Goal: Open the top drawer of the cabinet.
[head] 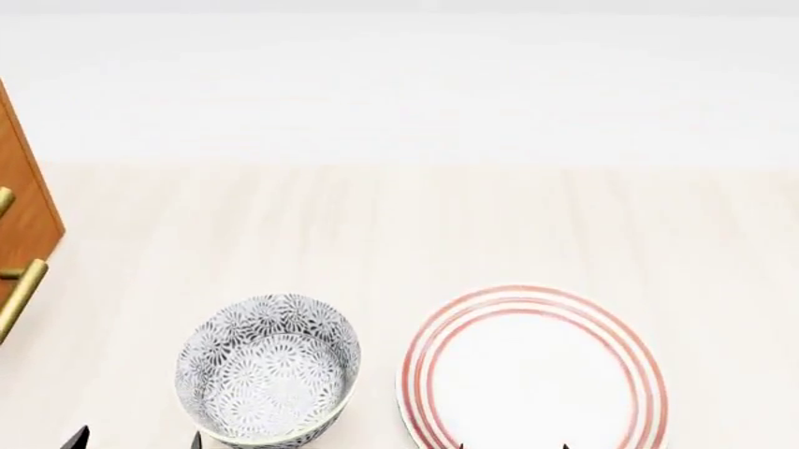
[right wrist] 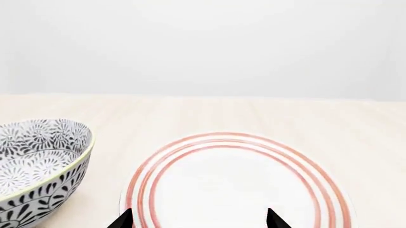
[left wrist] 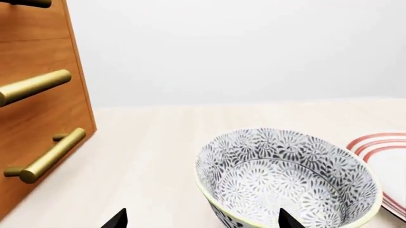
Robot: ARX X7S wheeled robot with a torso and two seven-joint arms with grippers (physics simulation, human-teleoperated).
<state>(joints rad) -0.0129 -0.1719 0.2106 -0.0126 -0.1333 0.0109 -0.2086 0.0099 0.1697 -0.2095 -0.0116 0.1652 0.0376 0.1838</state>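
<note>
Tabletop: cabinet (left wrist: 35, 109) beside left gripper (left wrist: 199, 219).

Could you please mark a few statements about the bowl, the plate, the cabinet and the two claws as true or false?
1. The patterned bowl sits to the left of the red-ringed plate in the head view. True.
2. The bowl holds food. False: its inside shows only the pattern and nothing in it.
3. The left claw is closed on a brass handle. False: its tips stand apart with nothing between them, clear of the cabinet.
4. The right claw is open above the near edge of the plate. True.
5. The bowl is stacked on the plate. False: both rest on the table, side by side.
</note>
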